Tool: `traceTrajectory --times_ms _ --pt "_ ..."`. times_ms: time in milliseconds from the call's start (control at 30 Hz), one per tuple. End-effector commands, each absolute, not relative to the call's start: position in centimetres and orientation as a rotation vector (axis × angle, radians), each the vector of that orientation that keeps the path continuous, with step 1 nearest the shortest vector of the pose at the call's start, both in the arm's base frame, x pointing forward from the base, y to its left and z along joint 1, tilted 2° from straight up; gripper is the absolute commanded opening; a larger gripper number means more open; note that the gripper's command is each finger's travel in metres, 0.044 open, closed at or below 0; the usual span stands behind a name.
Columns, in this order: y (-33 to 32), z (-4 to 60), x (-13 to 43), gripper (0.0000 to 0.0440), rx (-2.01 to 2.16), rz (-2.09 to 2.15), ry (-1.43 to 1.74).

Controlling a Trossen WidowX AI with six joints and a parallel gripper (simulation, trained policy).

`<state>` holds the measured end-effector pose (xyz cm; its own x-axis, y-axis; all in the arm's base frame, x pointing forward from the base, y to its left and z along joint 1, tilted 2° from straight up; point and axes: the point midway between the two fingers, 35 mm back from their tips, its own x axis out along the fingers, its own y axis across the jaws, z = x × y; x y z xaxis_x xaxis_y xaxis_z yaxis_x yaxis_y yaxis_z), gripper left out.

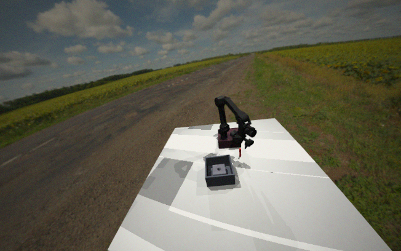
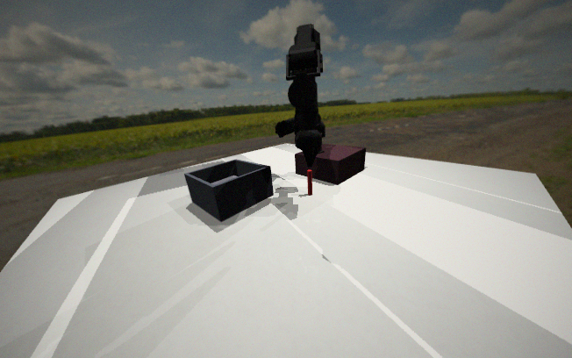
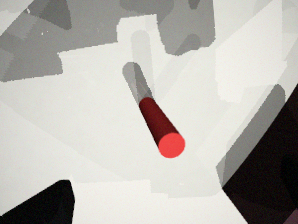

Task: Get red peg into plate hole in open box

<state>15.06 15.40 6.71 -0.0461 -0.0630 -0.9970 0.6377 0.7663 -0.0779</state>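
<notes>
The hand [image 1: 242, 138] [image 2: 298, 140] [image 3: 183, 181] is spread, with nothing between its fingers. It is positioned above the counter [image 1: 277, 209] [image 2: 285, 272] [image 3: 75, 130]. The red peg [image 1: 240, 152] [image 2: 310, 182] [image 3: 160, 125] stands upright on the counter, below the hand and apart from its grip. In the wrist view, the peg's round top end faces the camera, and the peg appears in the span between the two finger sides, ahead of the fingertips. In the exterior view, the lower fingertip appears just above the peg's top; whether the two touch cannot be confirmed. The open box [image 1: 220, 180] [image 2: 246, 193] rests on the counter, lower than the hand and to its left as seen in the top and exterior views. The pale plate [image 1: 214, 171] lies at the bottom of the box, with its dark hole [image 1: 219, 168] visible from the top view. The peg is outside the box. The arm [image 1: 235, 109] [image 2: 303, 61] is bent, its upper joints higher than the hand. The dark red base block [image 1: 226, 143] [image 2: 346, 160] sits on the counter, near the hand and at a lower level.
</notes>
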Motion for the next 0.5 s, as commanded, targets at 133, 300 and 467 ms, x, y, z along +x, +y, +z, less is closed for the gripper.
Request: traceTrajectory --times_ms 133,300,467 --pt "15.1 4.3 14.7 0.0439 0.447 -0.636 1.553" --pt "15.1 2.6 14.7 0.044 0.442 -0.64 1.555" --pt "15.1 0.6 14.8 0.044 0.445 -0.638 1.546"
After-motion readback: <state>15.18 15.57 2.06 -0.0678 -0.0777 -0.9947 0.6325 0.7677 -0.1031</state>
